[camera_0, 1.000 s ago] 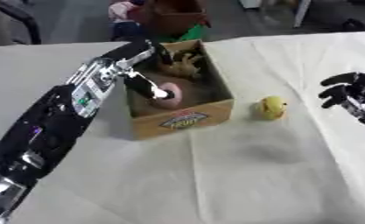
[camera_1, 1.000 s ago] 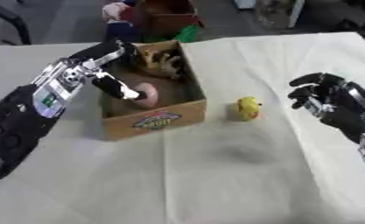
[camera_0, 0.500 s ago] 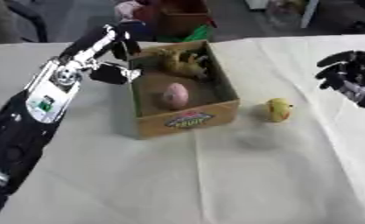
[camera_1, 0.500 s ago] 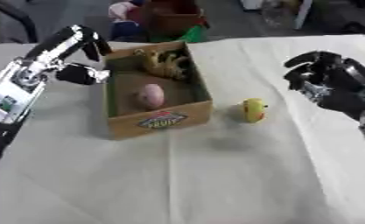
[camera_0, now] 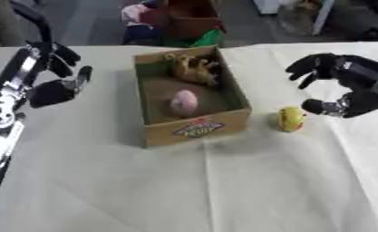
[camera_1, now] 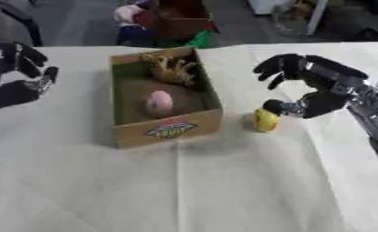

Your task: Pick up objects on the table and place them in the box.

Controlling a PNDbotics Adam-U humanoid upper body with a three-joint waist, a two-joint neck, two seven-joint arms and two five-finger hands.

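A small yellow toy [camera_1: 264,120] is sitting on the white table [camera_0: 223,190] right of centre, just beside the cardboard box [camera_0: 193,130]. The right hand [camera_1: 315,93] is hovering over it — fingers spread and curved, thumb tip almost touching. In the box are lying a pink egg [camera_0: 184,102] and a tan animal toy [camera_0: 193,68]. At the left edge, the left hand [camera_0: 53,74] is hanging relaxed (holding nothing).
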